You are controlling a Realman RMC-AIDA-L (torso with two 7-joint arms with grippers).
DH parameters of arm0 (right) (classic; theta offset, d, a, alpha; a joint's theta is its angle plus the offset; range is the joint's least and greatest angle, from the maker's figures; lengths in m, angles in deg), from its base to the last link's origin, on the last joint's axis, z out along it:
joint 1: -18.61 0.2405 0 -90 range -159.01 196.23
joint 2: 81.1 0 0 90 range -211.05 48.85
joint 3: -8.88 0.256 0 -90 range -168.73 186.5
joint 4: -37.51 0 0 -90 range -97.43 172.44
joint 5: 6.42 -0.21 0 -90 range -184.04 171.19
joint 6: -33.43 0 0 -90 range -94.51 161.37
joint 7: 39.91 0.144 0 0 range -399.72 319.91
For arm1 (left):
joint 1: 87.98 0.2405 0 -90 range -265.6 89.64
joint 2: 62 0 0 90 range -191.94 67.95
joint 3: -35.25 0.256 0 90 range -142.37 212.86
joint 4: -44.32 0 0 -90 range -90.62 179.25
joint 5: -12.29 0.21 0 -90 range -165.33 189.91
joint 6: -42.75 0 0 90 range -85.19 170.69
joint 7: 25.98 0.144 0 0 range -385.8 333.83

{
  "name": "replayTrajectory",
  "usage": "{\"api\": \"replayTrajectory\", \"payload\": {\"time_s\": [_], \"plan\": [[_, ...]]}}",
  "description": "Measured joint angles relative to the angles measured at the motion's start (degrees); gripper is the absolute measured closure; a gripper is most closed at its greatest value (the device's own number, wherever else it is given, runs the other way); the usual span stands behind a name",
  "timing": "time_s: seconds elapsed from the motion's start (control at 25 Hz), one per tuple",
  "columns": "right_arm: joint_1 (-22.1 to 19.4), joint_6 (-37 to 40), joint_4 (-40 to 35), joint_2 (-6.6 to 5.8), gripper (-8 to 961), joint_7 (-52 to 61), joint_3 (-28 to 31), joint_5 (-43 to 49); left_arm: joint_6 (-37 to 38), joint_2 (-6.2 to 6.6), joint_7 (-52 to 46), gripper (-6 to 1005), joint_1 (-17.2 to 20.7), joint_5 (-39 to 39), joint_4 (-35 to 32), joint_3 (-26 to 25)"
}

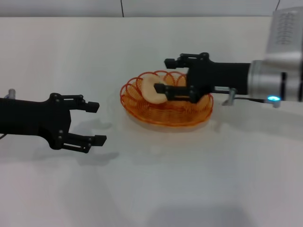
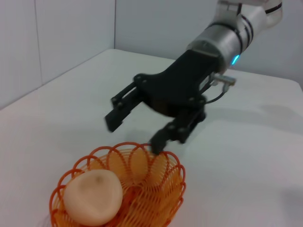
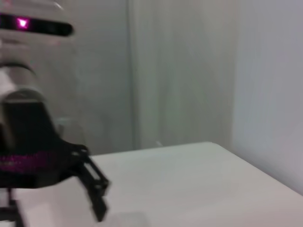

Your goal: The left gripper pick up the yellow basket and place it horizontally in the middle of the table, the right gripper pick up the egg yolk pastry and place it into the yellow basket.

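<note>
The yellow basket [image 1: 165,101] lies flat on the white table [image 1: 189,179] near the middle. The egg yolk pastry [image 1: 152,91] rests inside it, toward its left side. My right gripper [image 1: 164,75] hovers over the basket's right half, open, with its fingertips just beside the pastry. In the left wrist view the pastry [image 2: 92,197] lies in the basket [image 2: 142,189] and the right gripper [image 2: 133,136] stands open above the basket's far rim, apart from the pastry. My left gripper [image 1: 97,123] is open and empty, low over the table to the left of the basket.
The table's back edge meets a pale wall [image 1: 142,7]. The right wrist view shows only the left arm [image 3: 33,161] over the table and the walls behind.
</note>
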Motion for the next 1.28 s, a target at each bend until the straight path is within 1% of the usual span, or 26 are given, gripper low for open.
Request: {"api": "replayTrajectory", "payload": {"time_s": [0.04, 0.12, 0.2, 0.28, 0.4, 0.52, 0.68, 0.88, 1.28], "plan": [[-0.76, 4.96, -0.07, -1.13, 517, 0.16, 2.45, 1.66, 0.00, 0.06, 0.00, 139, 0.03, 0.00, 0.00, 0.00], [-1.35, 8.12, -0.08, -1.61, 447, 0.38, 4.78, 3.64, -0.01, 0.18, -0.01, 139, 0.05, 0.00, 0.01, 0.00], [-2.07, 12.08, -0.18, -1.99, 378, 1.25, 8.61, 7.86, -0.05, 0.30, -0.01, 139, 0.01, 0.00, 0.10, 0.00], [-2.59, 15.47, -0.51, -2.19, 159, 2.38, 12.85, 12.91, -0.06, 0.40, -0.05, 139, -0.20, 0.00, 0.19, 0.00], [-3.03, 20.41, -1.05, -2.24, 122, 3.18, 18.52, 20.55, -0.17, 0.56, -0.10, 139, -0.47, 0.00, 0.39, 0.00], [-3.12, 23.48, -1.37, -2.32, 84, 3.53, 22.13, 25.78, -0.40, 0.81, -0.28, 139, -0.52, 0.00, 0.44, -0.02], [-3.37, 26.46, -1.60, -2.61, 84, 3.84, 26.24, 30.39, -0.61, 1.25, -0.95, 139, -0.76, 0.00, 0.47, -0.13], [-3.68, 28.21, -1.03, -3.57, 84, 4.35, 27.17, 31.82, -1.02, 1.30, -1.20, 139, -1.10, 0.00, 0.60, -0.16], [-4.37, 29.09, -1.28, -3.86, 84, 4.62, 27.69, 32.69, -1.06, 1.40, -1.67, 139, -1.89, 0.04, 0.74, -0.18]]}}
